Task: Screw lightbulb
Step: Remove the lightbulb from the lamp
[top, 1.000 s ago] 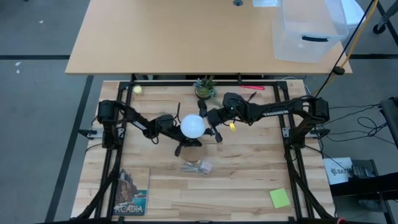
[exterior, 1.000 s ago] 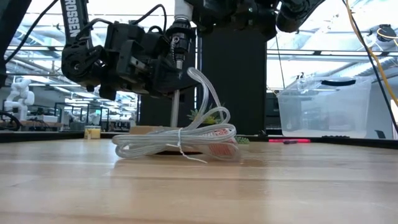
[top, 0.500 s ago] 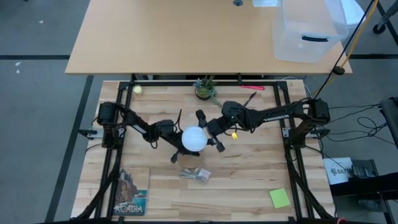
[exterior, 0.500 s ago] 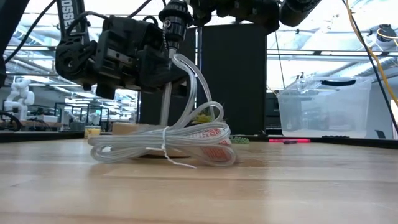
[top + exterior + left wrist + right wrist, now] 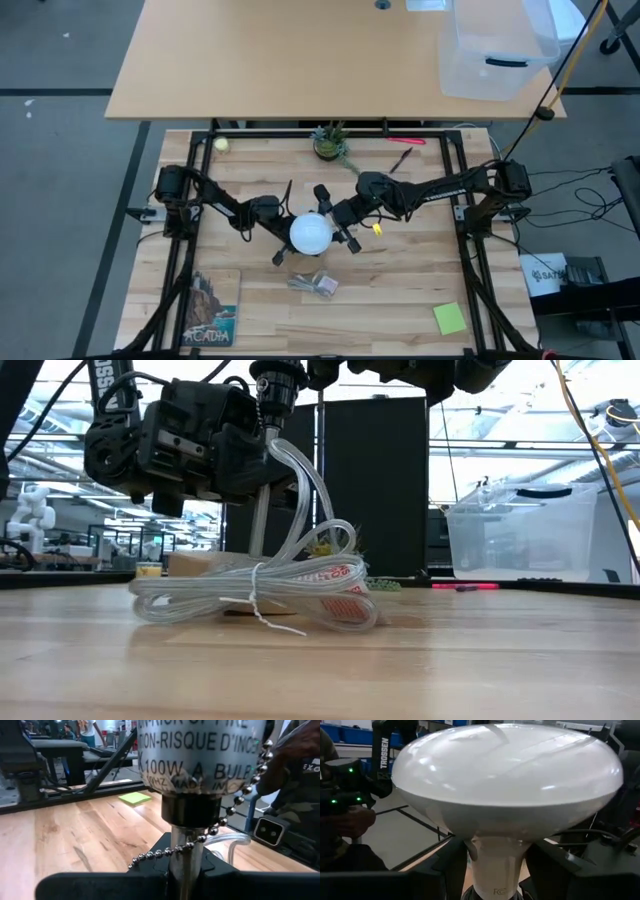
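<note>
Lightbulb (image 5: 311, 232) had shifted toward table's front edge, right gripper (image 5: 340, 222) clamped on its neck, left gripper (image 5: 283, 238) clamped on the socket stem (image 5: 186, 855) beneath.

Floor: grey (image 5: 60, 150), with a dark stripe.
Desk: light wood (image 5: 290, 60), beyond the work table.
Bin: clear plastic (image 5: 497, 50), on the desk's right end.
Panel: black (image 5: 375, 485), upright behind the table.
Ceiling: bright, with beams (image 5: 520, 420).
</note>
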You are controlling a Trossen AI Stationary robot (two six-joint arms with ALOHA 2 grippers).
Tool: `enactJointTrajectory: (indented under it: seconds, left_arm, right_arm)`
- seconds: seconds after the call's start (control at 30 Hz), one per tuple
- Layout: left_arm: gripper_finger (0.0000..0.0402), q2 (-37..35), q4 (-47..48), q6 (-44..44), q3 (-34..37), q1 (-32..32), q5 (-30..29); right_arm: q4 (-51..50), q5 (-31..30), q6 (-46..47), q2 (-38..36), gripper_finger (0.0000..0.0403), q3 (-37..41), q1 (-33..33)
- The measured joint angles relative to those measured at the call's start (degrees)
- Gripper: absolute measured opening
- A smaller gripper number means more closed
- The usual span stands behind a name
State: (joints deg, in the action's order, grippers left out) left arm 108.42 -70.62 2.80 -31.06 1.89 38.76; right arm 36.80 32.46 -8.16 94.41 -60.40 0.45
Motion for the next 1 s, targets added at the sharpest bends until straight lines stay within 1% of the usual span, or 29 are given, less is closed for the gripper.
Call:
enactJointTrajectory:
  seconds: [0.1, 0.2, 0.3, 0.5, 0.6, 0.83, 0.87, 1.0]
  left_arm:
    - [0.0022, 0.0, 0.0, -0.3, 0.1, -0.3, 0.0]
    - [0.0022, 0.0, 0.1, -0.4, 0.1, -0.3, -0.2]
    - [0.0022, 0.0, 0.1, -0.5, 0.1, -0.3, -0.3]
    - [0.0022, 0.0, 0.0, -0.8, 0.1, -0.3, -2.4]
    - [0.0022, 0.0, 0.1, -0.8, 0.1, -0.3, -4.1]
    - [0.0022, 0.1, 0.4, -0.9, 0.1, -0.2, -5.2]
    - [0.0022, 0.1, 0.3, -0.9, 0.1, -0.2, -5.2]
    - [0.0022, 0.1, 0.5, -0.7, 0.1, -0.2, -5.5]
  right_arm:
    - [-2.6, -2.2, 0.1, 0.0, 0.0178, -0.8, 0.2]
    - [-3.8, -3.3, 0.6, 0.0, 0.0188, -1.1, 0.3]
    - [-4.0, -3.7, 0.9, 0.0, 0.0209, -1.2, 0.9]
    - [-3.9, -4.1, 1.6, -0.3, 0.0257, -1.3, 1.1]
    - [-6.1, -6.6, 1.4, -0.9, 0.0271, -1.3, 1.0]
    - [-12.4, -7.3, -1.4, -2.9, 0.0268, -1.4, 0.8]
    - [-13.5, -7.9, -1.8, -3.2, 0.0266, -1.4, 0.8]
    - [-19.3, -14.1, -4.7, -4.9, 0.0266, -1.4, 0.9]
